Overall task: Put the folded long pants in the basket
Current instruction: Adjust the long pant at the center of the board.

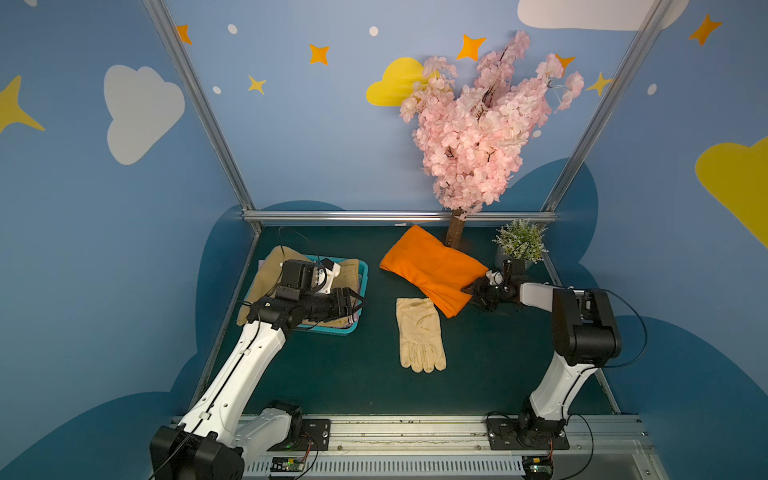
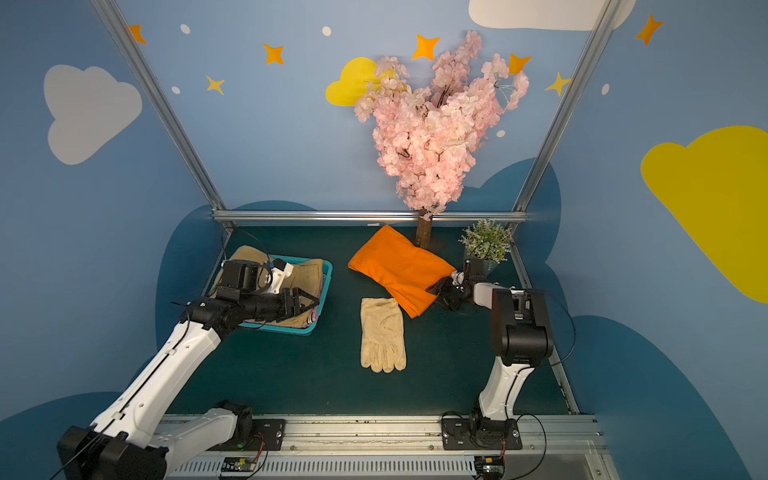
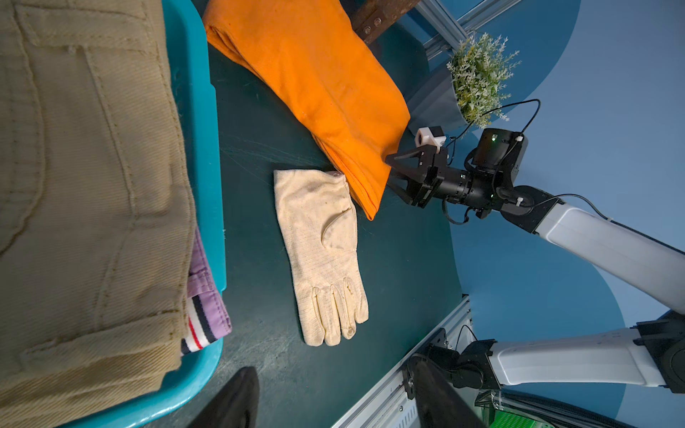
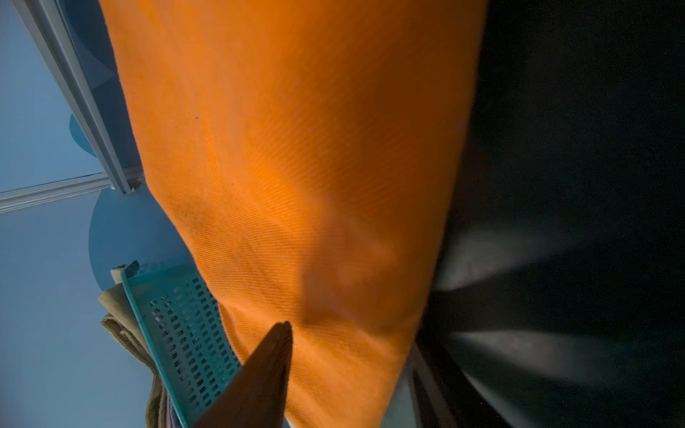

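We see the left gripper hanging over the basket, its jaws spread wide with nothing between them. The basket sits on the left of the table. Tan pants lie on top in it, hanging over its left rim, and lilac pants with a striped waistband peek out beneath them. The orange pants lie folded on the table, just right of the basket, near the trunk of the tree at the back. The right gripper is low at their right edge, its jaws apart with the cloth's edge between them; we cannot tell whether they press on it. A cream glove lies flat just in front of the orange pants, its cuff touching them. A small plant stands in the back right corner
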